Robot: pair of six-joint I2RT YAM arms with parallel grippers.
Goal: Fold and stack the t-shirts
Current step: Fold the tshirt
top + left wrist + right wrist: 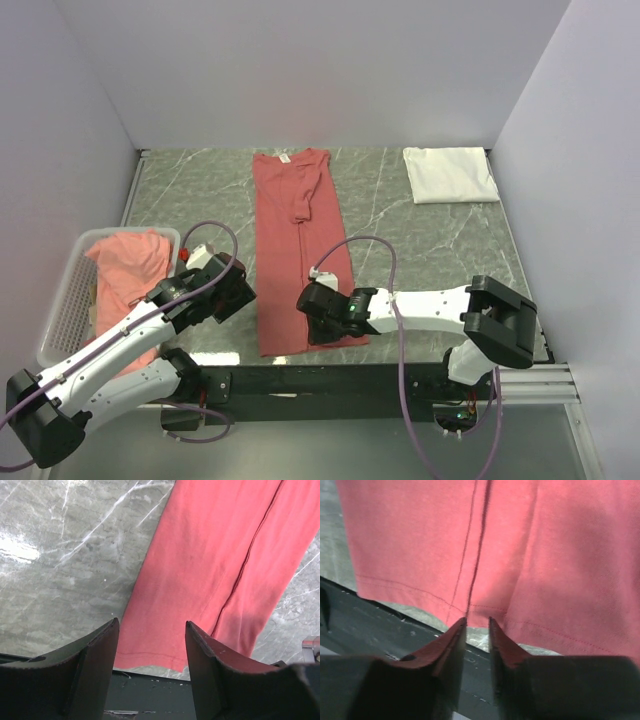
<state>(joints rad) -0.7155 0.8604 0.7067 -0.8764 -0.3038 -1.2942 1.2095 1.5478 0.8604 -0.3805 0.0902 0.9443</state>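
1. Your grey marble table [200, 190] carries all the laundry.
2. The long coral t-shirt [292, 250] lies flat down the middle of the table, folded into a narrow strip. Its collar is at the far edge and its hem at the near edge.
3. The white mesh basket [62, 300] sits at the table's left side, just beside your left arm.
4. A bunched coral t-shirt [130, 265] lies in that basket and drapes over its near rim.
5. A folded white t-shirt [450, 175] lies flat in the far right corner, well apart from the coral strip.
6. Your left gripper [151, 625] has its jaws part open and holds nothing. It hangs by the strip's left edge.
7. Your right gripper [477, 621] has only a thin slit left between its jaws. Its tips are at the hem near the centre fold line, and you cannot tell whether cloth is caught between them.
8. A small white neck label [283, 158] shows at the strip's collar.
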